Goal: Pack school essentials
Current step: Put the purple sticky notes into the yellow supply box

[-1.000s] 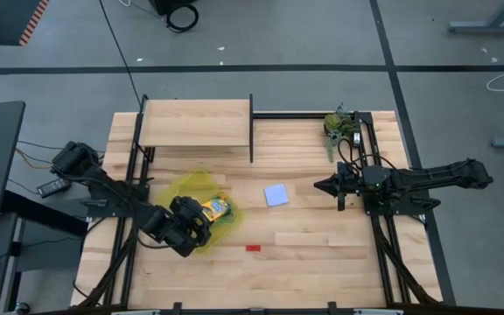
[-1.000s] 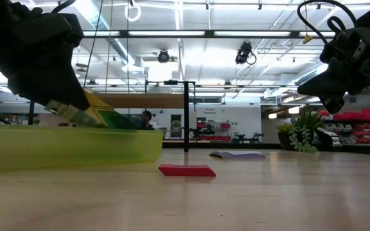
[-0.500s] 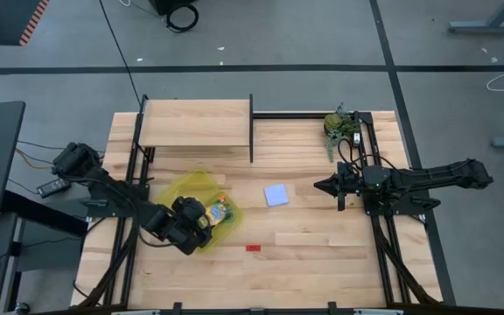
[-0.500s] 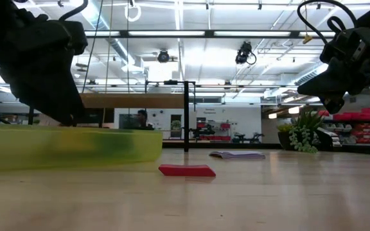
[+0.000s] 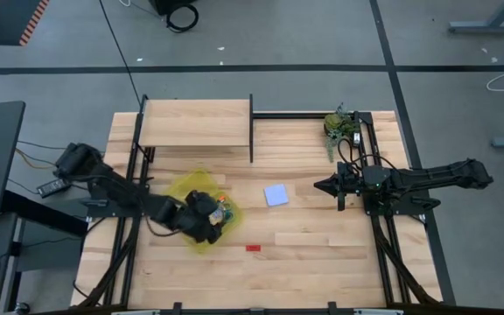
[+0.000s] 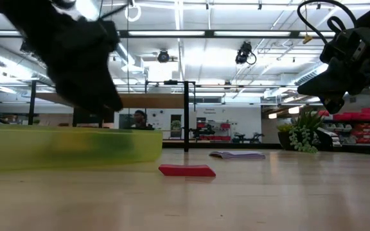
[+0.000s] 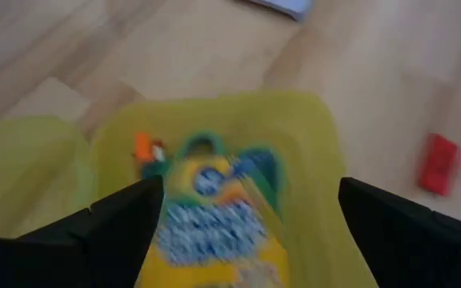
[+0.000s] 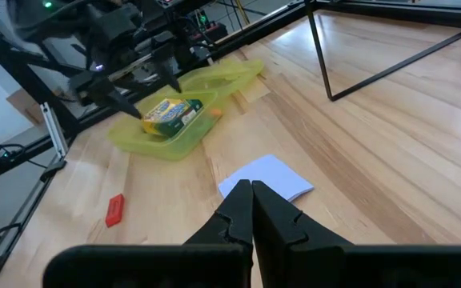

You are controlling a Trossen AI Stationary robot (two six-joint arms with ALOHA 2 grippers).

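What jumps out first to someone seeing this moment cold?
The yellow translucent pouch left of the table's centre, holding the yellow-green crayon box, with the left gripper open just above it. The pale blue square note pad and tiny red eraser lie outside on bare wood.

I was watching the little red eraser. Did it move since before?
No. The tiny red eraser lies at the same spot on the table, in front of the pale blue note pad, just as far from it as earlier.
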